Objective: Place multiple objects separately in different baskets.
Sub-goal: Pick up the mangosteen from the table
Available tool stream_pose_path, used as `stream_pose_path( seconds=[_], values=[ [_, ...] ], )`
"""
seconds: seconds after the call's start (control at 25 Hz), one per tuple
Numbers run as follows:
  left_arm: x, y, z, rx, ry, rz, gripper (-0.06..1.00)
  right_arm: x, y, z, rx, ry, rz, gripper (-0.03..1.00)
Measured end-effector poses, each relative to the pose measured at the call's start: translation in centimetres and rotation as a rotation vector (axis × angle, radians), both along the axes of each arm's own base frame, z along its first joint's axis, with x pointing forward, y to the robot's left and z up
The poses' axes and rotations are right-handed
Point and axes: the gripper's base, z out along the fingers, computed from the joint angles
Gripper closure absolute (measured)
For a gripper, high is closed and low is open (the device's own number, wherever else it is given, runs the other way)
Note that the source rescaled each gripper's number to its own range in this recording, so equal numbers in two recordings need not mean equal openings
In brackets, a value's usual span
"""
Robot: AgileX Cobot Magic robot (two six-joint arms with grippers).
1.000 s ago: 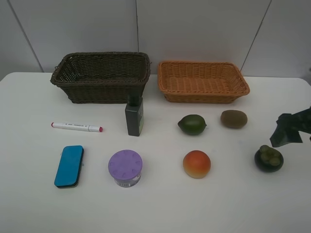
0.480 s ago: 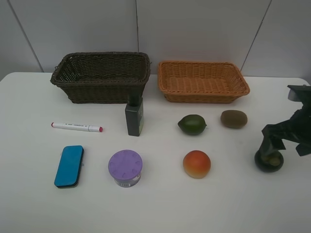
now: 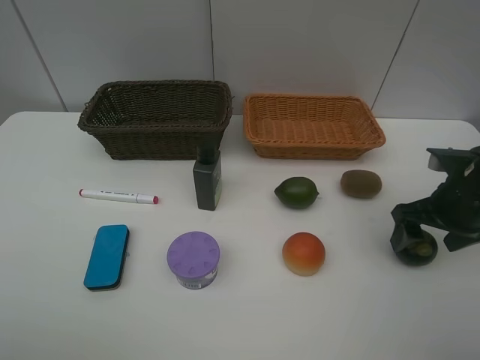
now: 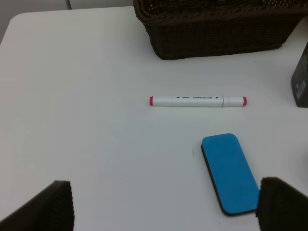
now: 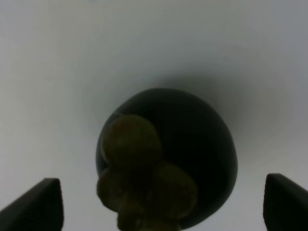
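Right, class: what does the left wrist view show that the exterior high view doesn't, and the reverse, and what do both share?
Only left wrist: the open left gripper. Only exterior high: orange basket, lime, kiwi, peach, purple-lidded jar, and the open right gripper straddling the mangosteen. Both: marker, blue eraser, dark basket, dark bottle.

Even soft light; blurred right-wrist close-up.

Exterior high: right gripper (image 3: pixel 424 237) covers most of the mangosteen (image 3: pixel 418 253), arm cut by frame edge. Right wrist: it's blurred, partly clipped. Left wrist: dark basket (image 4: pixel 216 29) and bottle (image 4: pixel 301 84) cropped, left gripper (image 4: pixel 166 209) shows fingertips only. Purple-lidded jar (image 3: pixel 193 259) label unreadable.
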Motion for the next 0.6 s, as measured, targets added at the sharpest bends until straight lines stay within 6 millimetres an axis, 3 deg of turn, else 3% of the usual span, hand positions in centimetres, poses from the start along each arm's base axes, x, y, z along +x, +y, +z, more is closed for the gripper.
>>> stream_pose_path(
  seconds=[0.28, 0.6],
  values=[
    [0.0, 0.0, 0.0, 0.000, 0.000, 0.000, -0.06, 0.5, 0.0, -1.5, 0.007, 0.027, -0.009, -0.03],
    [0.0, 0.0, 0.0, 0.000, 0.000, 0.000, -0.06, 0.7, 0.0, -1.8, 0.007, 0.022, -0.010, -0.02]
  ],
)
